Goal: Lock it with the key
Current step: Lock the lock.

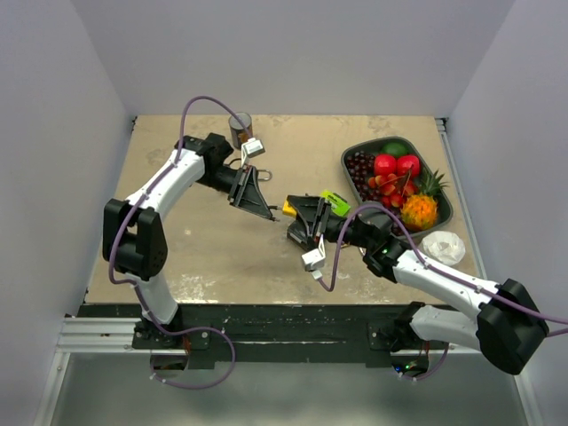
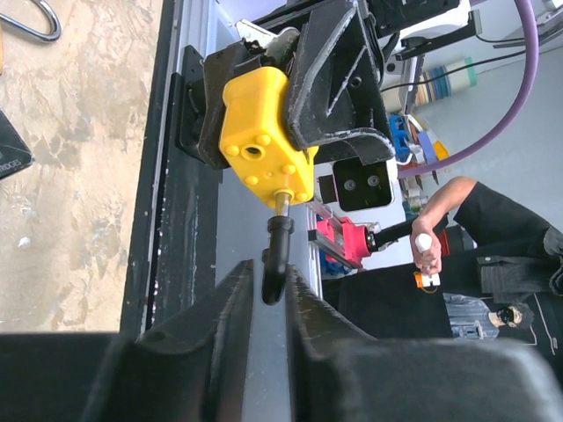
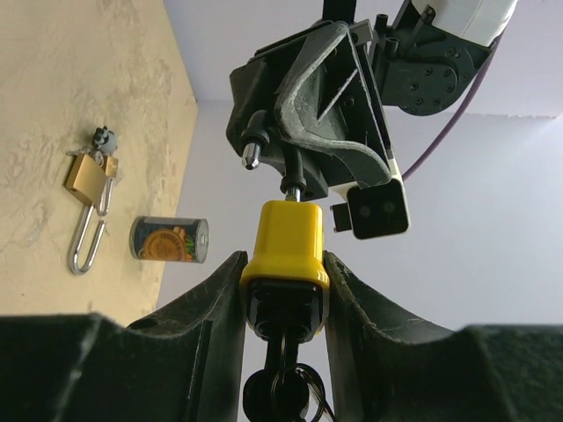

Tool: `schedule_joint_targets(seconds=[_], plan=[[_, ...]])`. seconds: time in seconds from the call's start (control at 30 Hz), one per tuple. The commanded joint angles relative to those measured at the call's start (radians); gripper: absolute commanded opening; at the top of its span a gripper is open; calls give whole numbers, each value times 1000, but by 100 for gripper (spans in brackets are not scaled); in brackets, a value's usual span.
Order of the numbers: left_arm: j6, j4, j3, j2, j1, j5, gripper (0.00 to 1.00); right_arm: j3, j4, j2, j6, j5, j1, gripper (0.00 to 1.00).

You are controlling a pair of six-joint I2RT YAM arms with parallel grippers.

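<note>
Shackle closure, mid-air
Right end effector (image 3: 283, 290) clamped on yellow padlock (image 3: 285, 251); left end effector (image 2: 268, 303) nearly together around shackle (image 2: 276, 259). Push straight along shackle axis.

I see a glossy yellow plastic padlock (image 3: 284, 244), its shackle (image 2: 276, 259) black, and a rough, mottled tabletop (image 1: 213, 257)

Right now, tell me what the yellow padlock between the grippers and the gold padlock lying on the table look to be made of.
Yellow padlock: the body looks like moulded plastic or a plastic cover, matte, with rounded edges and raised bumps; the shackle is dark, probably coated metal.
Gold padlock: looks like brass, warm yellow with a dull sheen; its long shackle is bright silver, likely polished steel.
</note>
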Motion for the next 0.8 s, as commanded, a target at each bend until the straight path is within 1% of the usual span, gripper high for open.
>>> schedule_joint_targets(seconds=[0.0,0.07,0.1,0.13,0.17,0.2,0.27,0.33,0.37,0.43,0.47,0.5,0.57,0.6,0.63,0.67,0.7,0.73,0.77], plan=[[29,-6,16,-44,-1,116,19,27,96,-16,-26,-25,19,0],[32,-6,14,-48,-1,116,12,29,96,-19,-19,-25,19,0],[36,-6,14,-48,-1,117,2,27,96,-19,-14,-22,19,0],[38,-3,14,-54,-1,120,0,30,95,-21,3,-22,21,0],[41,-3,19,-57,-1,119,0,34,95,-24,15,-19,22,9],[52,-3,20,-62,1,114,0,37,86,-28,32,-7,21,37],[73,-6,34,-76,16,108,0,63,46,-36,93,13,21,60],[98,-6,52,-88,34,93,0,101,-63,-56,157,53,21,86],[105,-6,63,-90,53,87,0,113,-98,-64,185,70,22,93],[116,-6,104,-87,73,56,0,151,-210,-77,272,114,21,99],[122,-6,117,-88,79,50,0,168,-264,-81,297,127,19,99],[138,-4,131,-90,82,22,0,181,-334,-84,381,147,19,99],[139,18,169,-102,84,-21,0,230,-422,-82,458,182,19,99],[95,46,177,-111,84,-77,0,251,-512,-79,566,188,19,99],[57,145,174,-145,84,-112,0,308,-569,-65,622,190,19,99],[20,210,163,-171,84,-152,0,335,-614,-56,679,187,19,99],[-50,277,146,-198,84,-220,0,362,-687,-48,789,184,18,99],[-87,419,99,-259,82,-255,0,413,-719,-30,841,176,19,99],[-114,481,74,-290,82,-278,0,435,-747,-24,889,158,13,99]])
